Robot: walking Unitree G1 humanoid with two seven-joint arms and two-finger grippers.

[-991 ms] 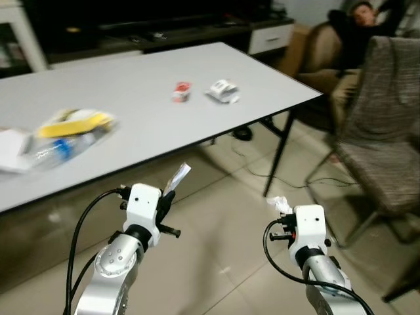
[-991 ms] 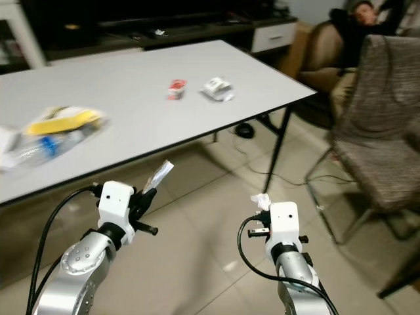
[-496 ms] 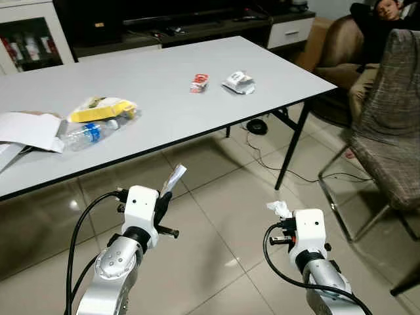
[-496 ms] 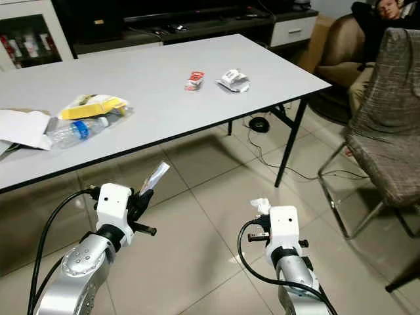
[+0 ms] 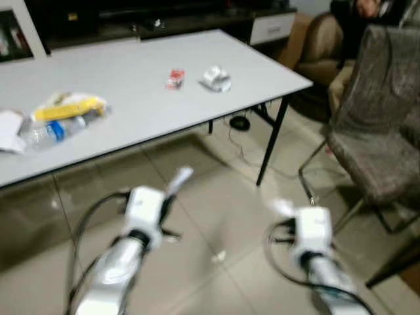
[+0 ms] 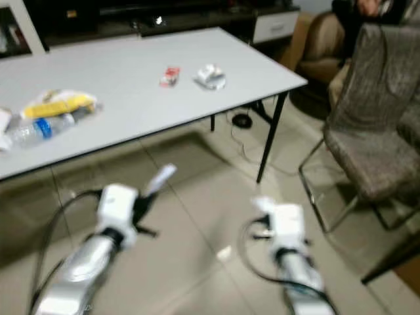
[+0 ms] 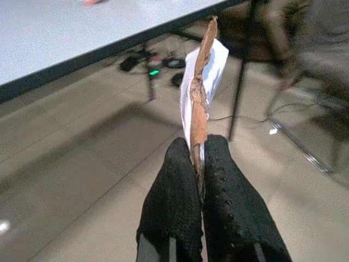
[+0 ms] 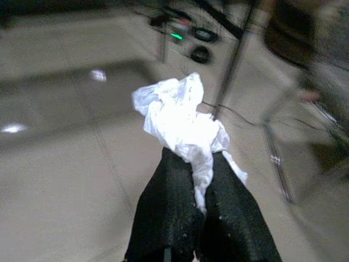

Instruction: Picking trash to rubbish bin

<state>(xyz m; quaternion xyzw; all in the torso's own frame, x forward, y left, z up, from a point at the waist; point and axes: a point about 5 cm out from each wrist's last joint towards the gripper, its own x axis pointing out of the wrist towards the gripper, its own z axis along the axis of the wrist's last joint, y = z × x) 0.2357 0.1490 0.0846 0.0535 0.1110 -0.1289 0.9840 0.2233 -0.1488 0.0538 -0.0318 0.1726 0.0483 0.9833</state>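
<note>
My left gripper point(image 7: 199, 164) is shut on a flat torn wrapper point(image 7: 203, 76) point(image 5: 178, 178), white on one side and brown on the other; it sticks up above the left arm. My right gripper point(image 8: 203, 180) is shut on a crumpled white tissue point(image 8: 182, 117), seen as a white blur over the right wrist point(image 5: 282, 208). Both arms are held at about table height over the tiled floor, in front of a white table point(image 5: 125, 72). On that table lie a small red packet point(image 5: 174, 78), a crumpled white wrapper point(image 5: 215, 78), a yellow packet point(image 5: 69, 108) and a plastic bottle point(image 5: 49, 132).
A grey fabric chair point(image 5: 377, 131) stands to the right, with a person point(image 5: 357, 16) seated beyond it. Black table legs point(image 5: 270, 141) and cables on the floor point(image 7: 158, 63) lie ahead. A dark TV cabinet point(image 5: 151, 20) runs along the back wall.
The whole picture has shifted and blurred, so the camera moved; the table and chair now sit slightly further left. Both grippers keep their hold on the wrapper and tissue.
</note>
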